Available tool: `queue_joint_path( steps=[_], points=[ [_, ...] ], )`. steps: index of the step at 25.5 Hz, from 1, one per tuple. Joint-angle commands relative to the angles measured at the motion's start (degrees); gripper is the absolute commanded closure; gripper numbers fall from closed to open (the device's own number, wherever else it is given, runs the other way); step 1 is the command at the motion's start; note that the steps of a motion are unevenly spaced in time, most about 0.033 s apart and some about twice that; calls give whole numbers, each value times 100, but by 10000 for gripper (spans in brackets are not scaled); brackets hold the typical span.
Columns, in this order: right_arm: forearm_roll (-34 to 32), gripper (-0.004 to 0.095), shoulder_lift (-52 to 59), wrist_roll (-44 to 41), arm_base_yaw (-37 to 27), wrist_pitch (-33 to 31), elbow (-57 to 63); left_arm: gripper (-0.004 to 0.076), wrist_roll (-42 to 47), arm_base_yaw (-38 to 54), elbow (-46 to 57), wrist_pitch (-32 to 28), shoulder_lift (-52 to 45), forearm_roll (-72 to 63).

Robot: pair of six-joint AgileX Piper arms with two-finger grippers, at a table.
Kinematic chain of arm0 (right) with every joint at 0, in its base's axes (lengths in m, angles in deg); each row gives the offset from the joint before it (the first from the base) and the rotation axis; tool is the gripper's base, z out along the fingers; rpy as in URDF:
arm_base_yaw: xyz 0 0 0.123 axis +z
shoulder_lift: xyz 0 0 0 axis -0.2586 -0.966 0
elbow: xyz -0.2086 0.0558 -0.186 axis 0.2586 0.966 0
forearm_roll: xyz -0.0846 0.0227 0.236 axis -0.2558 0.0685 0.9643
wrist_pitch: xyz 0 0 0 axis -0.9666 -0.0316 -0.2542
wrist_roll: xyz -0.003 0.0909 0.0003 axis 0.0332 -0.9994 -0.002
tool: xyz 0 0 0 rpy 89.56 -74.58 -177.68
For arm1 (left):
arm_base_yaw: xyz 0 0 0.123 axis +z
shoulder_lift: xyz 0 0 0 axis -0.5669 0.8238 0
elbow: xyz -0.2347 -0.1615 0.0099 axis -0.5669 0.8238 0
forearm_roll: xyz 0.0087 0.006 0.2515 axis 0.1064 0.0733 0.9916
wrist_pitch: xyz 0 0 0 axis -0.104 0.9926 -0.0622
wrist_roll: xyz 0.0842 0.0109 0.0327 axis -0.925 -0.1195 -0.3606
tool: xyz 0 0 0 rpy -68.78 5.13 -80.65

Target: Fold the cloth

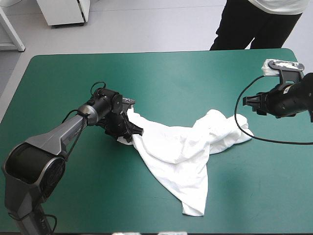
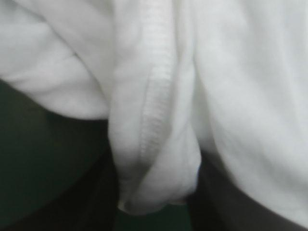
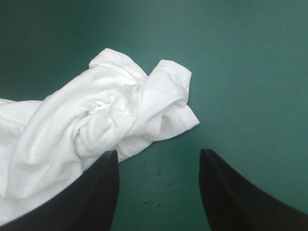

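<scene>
Left gripper (image 1: 132, 131) is closing on a hemmed edge of the T-shirt (image 1: 178, 149), which is stretched, crumpled, across the middle of the teal-green cover (image 1: 161, 78), probably so it can be drawn flat. Farther off, the right gripper (image 1: 248, 104) is held spread and empty beside the bunched end, seemingly readied to grasp.

On my high feed the bench (image 1: 161, 68) carries a teal-green cover, its far corners rounded. Beyond its far edge I see pale grey floor (image 1: 146, 27), a white cabinet (image 1: 66, 11) and a slanted white frame leg (image 1: 12, 32).
</scene>
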State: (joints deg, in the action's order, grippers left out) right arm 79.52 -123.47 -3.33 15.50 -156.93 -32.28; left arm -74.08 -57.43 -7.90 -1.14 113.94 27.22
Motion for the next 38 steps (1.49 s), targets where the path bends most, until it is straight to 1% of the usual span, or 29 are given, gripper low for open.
queue_joint_path(
  steps=[1,2,8,11,12,14,16,17,18,19,20,21,22,24,26,28,29,31,34,38],
  points=[
    [-21,426,170,14,-46,-2,-132,677,-40,-18,-43,74,-59,10],
    [-21,426,159,-1,-46,-3,-132,729,-68,-18,-43,74,-70,24],
    [-82,426,119,-38,-46,-3,-132,734,-146,-18,-43,146,-70,25],
    [180,426,122,-98,50,-3,1,734,-173,-18,-43,159,-79,25],
    [256,426,175,-46,229,-3,113,734,-185,-18,-56,184,-79,25],
    [33,427,274,-27,625,-3,359,734,-185,-18,-70,200,-82,25],
    [-457,427,390,-371,1233,-3,641,734,-185,-18,-70,209,-107,25],
    [-695,426,490,-687,1794,-3,894,734,-185,-18,-70,199,-116,25],
    [-661,426,529,-762,2045,-3,983,734,-185,-18,-70,199,-116,25],
    [-512,426,575,-967,2519,-3,1175,734,-185,-18,-70,199,-116,3],
    [-501,426,587,-1102,2700,-3,1255,734,-185,-18,-70,199,-116,3],
    [-487,425,587,-1395,3127,-3,1407,734,-185,-18,-70,199,-116,3],
    [-487,425,587,-1440,3282,-3,1473,734,-185,-18,-70,199,-116,3],
    [-487,395,587,-1748,3956,-3,1750,734,-185,-18,-88,199,-116,3],
    [-487,381,587,-2084,4390,-3,1920,734,-185,-18,-92,199,-120,3],
    [-659,381,587,-2635,4947,114,2180,734,-160,-18,-121,199,-120,-13],
    [-823,381,587,-3085,5282,245,2335,734,-187,-18,-134,199,-130,-39],
    [-1080,381,587,-3724,5919,567,2698,734,-187,-18,-134,188,-159,-39],
    [-1276,381,576,-4327,6359,997,3112,734,-187,-18,-134,180,-180,-14],
    [-1290,381,566,-4601,6412,1557,3589,734,-308,-18,-134,180,-180,-40]
  ],
)
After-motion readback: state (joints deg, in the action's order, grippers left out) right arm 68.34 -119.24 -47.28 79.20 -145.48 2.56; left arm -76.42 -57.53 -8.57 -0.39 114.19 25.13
